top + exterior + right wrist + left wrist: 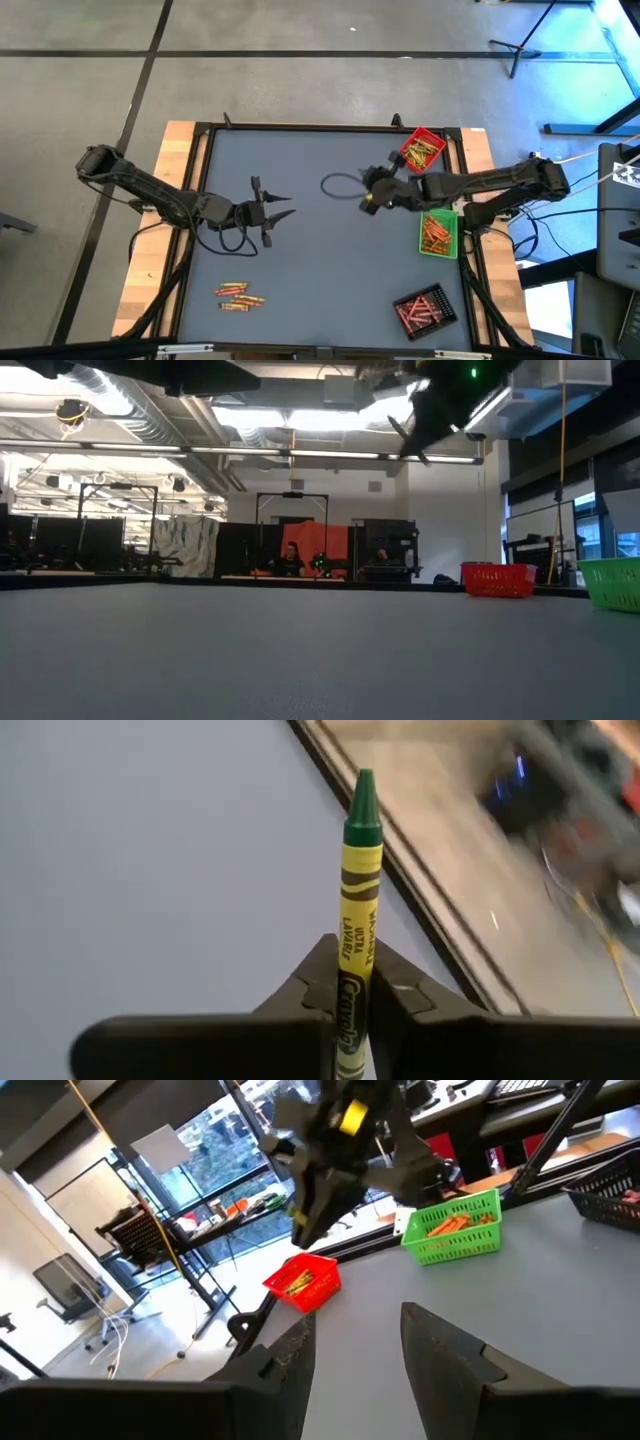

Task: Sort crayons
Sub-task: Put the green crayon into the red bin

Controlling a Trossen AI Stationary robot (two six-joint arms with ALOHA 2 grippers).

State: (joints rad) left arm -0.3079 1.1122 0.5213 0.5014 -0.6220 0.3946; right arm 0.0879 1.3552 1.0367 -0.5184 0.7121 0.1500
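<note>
Seen from above, a grey worktop (330,250) sits between two dark robot arms. The right gripper (352,995) hangs over the worktop's far right part, near the red tray (422,148) and just inward of the green tray (438,232). Its fingers are clamped on a green crayon (358,890) with a yellow-green paper wrapper, the pointed tip sticking out well past the fingertips. The low view shows this gripper raised high above the surface.

The left gripper (268,212) is over the left half of the worktop, well apart from the right one. Its fingers are spread, with nothing between them.

A small cluster of loose crayons (238,295), red, orange and yellow, lies on the worktop near the front left, in front of the left gripper. The red tray at the far right corner holds yellowish-green crayons. The green tray along the right edge holds orange ones. A black tray (424,310) at the front right holds red ones.

Beyond the worktop, two people (290,560) sit far back in the room.
</note>
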